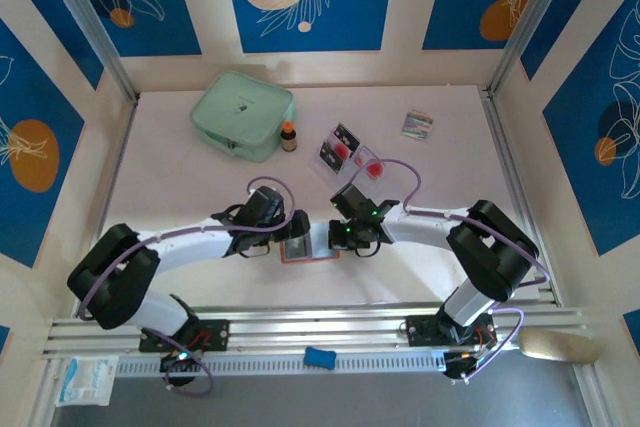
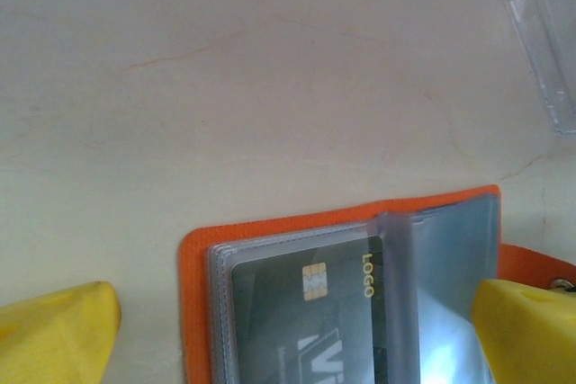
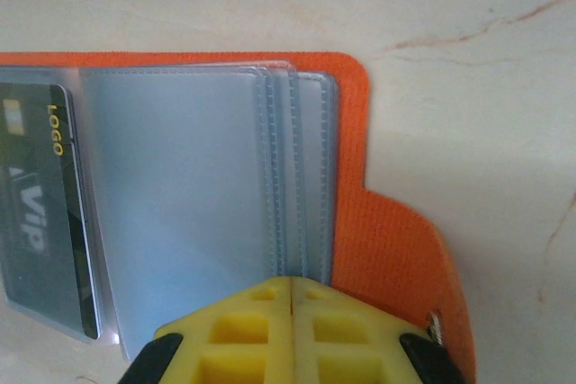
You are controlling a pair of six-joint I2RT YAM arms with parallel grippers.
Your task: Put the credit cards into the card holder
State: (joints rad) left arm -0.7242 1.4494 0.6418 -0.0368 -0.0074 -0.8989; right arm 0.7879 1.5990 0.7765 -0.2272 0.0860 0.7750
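From above, the pale, smooth counter [image 1: 200, 187] carried the flat orange holder [image 1: 310, 252], lying open near the front edge between the left fingers [image 1: 283, 240] and the right fingers [image 1: 345, 239]. Behind it lay thin rectangular cards [image 1: 345, 147], black and pale with red marks. A soft mint pouch [image 1: 243, 112], a small bottle [image 1: 288, 136] and a colourful packet [image 1: 417, 124] sat farther back.

In the left wrist view, the blunt yellow left fingers [image 2: 526, 330] were spread wide and released, grasping nothing. One was over bare counter and the other at the holder's strap side. The woven orange cover framed a stack of clear, stitched plastic sleeves [image 2: 450, 249]. A dark glossy card [image 2: 306, 312] with a gold chip sat in one. A clear hard case [image 2: 540, 33] crossed the corner.

In the right wrist view, the ribbed right fingers [image 3: 290, 325] were clenched together at the sleeves' near edge. Whether they pinched a sleeve could not be told. The cover had a rounded corner and a strap [image 3: 405, 258].
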